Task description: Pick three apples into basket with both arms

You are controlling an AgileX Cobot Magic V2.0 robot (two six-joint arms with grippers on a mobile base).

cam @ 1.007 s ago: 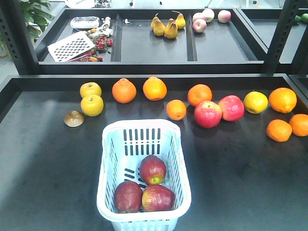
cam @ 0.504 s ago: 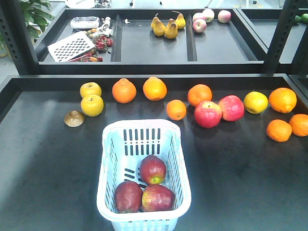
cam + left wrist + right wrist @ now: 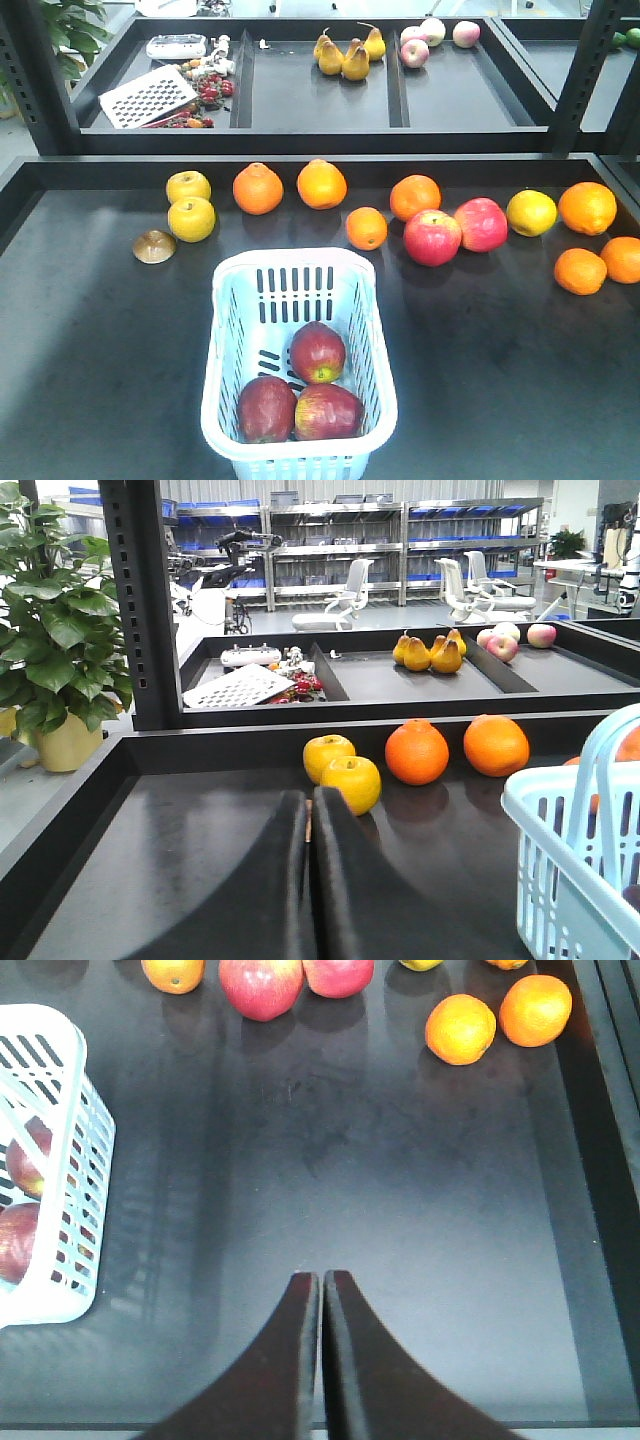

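Three apples in basket; both tools empty and pulled back.

The three dark apples lie together at the near end of the basket, which stands on the tabletop in front of the fruit row. Left tool and right tool each show fingers pressed together, gripping nothing, above bare tabletop beside the basket. Judgement: placing looks complete, so the arms sit clear. Pinkish-red apples and oranges lie apart from the basket.

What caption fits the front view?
Three dark apples rest in the basket; oranges line the table behind.
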